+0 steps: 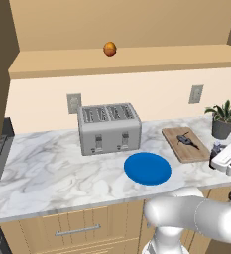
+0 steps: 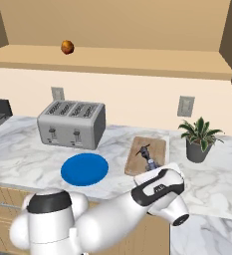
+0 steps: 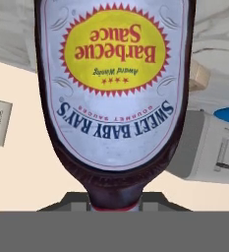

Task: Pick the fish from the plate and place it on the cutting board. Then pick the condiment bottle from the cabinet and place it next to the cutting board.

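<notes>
Gripper (image 3: 115, 209) clamped on the bottle (image 3: 115, 88), gripped at the narrow neck, label upside down in the hand view. In the left base view, seen at about 4 o'clock of the board (image 1: 186, 144), low over the counter (image 1: 47, 163) edge and just beside the board's near right corner; bottle itself mostly hidden there behind the white hand.

Fish (image 1: 186, 140) lying on the board already, so first half of the task judged done. Plate (image 1: 147, 168) bare, at 7 o'clock of the board. Second half judged almost done: bottle out of the cabinet (image 1: 127, 60), brought near the board, only setting down and letting go left. Whether the bottle touches the counter, cannot tell.

Bottle: dark brown, glossy, rounded shoulders, pale label with a yellow toothed circle. Fish: slim, dark grey, thin fins. Board: flat brown wood with grain, rectangular. Plate: flat, round, bright blue. Counter: white marble with grey veins. Toaster (image 1: 109, 128): grey metal box with slots, at 10 o'clock of the plate. Orange fruit (image 1: 109, 48) round, on the cabinet shelf. Plant (image 1: 224, 119) in a grey pot at 2 o'clock of the board.
</notes>
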Robot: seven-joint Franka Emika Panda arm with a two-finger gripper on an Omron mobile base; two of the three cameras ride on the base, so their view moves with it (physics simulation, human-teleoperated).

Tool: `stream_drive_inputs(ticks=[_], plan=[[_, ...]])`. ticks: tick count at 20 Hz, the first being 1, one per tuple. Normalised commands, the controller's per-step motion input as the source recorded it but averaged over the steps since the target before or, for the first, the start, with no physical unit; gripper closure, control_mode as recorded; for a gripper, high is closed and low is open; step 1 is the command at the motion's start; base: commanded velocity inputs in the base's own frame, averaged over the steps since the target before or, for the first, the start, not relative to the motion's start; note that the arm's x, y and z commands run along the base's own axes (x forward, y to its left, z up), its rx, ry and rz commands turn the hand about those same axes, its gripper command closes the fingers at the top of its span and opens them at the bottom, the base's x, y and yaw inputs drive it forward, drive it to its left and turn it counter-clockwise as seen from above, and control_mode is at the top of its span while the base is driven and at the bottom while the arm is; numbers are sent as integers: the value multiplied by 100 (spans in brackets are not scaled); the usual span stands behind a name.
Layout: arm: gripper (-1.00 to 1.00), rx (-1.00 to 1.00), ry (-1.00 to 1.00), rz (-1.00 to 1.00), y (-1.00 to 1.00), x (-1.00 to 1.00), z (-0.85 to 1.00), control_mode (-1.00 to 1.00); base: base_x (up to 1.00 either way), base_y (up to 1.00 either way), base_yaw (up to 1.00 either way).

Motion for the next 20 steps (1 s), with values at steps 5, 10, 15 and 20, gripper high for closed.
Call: stream_drive_inputs(ticks=[5, 10, 15, 20], plan=[[100, 3, 1, 0, -11, 11, -12, -100, 0, 0, 0], [100, 4, 0, 0, -14, 8, -17, -100, 0, 0, 0], [100, 3, 0, 0, -12, 8, -22, -100, 0, 0, 0], [100, 3, 0, 0, -11, 8, -25, -100, 0, 0, 0]])
